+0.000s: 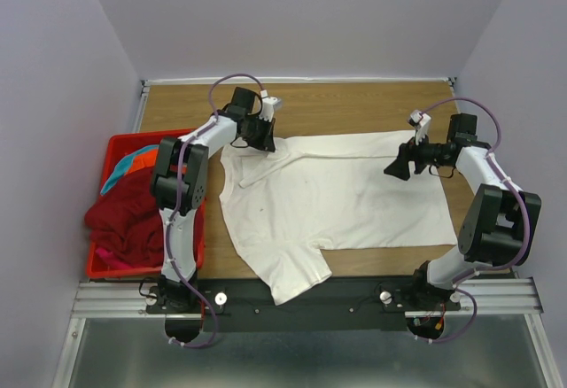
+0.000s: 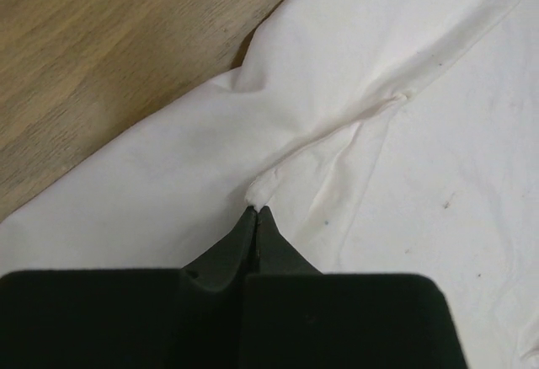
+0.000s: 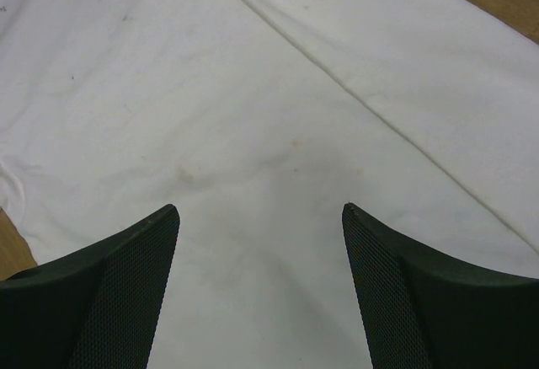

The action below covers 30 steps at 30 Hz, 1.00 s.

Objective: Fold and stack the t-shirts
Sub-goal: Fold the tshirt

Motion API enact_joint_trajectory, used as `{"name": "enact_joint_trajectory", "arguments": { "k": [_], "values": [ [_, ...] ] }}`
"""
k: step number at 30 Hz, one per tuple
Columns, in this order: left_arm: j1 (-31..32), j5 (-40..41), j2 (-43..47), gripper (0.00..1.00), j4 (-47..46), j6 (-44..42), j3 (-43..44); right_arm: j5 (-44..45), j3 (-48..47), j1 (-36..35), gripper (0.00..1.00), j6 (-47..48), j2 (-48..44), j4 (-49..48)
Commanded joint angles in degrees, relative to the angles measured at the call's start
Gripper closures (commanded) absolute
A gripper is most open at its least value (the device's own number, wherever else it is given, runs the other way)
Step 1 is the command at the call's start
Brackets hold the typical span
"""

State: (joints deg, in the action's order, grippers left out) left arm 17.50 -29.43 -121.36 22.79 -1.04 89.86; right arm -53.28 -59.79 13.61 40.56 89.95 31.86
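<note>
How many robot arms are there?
2. The left arm stands beside the red basket, reaching the white t-shirt's far left corner. The right arm stands at the table's right, reaching over the shirt's right half. None looks hidden.

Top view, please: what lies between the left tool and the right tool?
Only the white t-shirt, spread on the table, lies there; the top view shows it.

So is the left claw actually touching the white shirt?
Touching. The left wrist view shows the left gripper's shut tips meeting a puckered fold of the white shirt.
</note>
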Motion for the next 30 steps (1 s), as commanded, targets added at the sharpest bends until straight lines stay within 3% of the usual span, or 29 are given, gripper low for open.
{"name": "enact_joint_trajectory", "arguments": {
  "k": [1,12,18,30],
  "values": [
    [0.3,-1.7,3.4,1.00,-0.8,-0.4,-1.4,-1.5,0.9,0.2,0.15,0.9,0.8,1.6],
    [1.4,-5.3,7.9,1.00,-2.2,0.2,-5.4,-1.2,0.9,0.3,0.15,1.4,0.8,2.0],
    [3.8,-6.8,12.1,1.00,-4.9,0.9,-11.8,-1.1,0.8,0.3,0.15,1.5,0.8,2.1],
    [10.6,-2.4,15.8,1.00,-8.2,9.8,-14.7,-0.9,0.7,0.3,0.15,1.8,0.8,2.4]
  ]
}}
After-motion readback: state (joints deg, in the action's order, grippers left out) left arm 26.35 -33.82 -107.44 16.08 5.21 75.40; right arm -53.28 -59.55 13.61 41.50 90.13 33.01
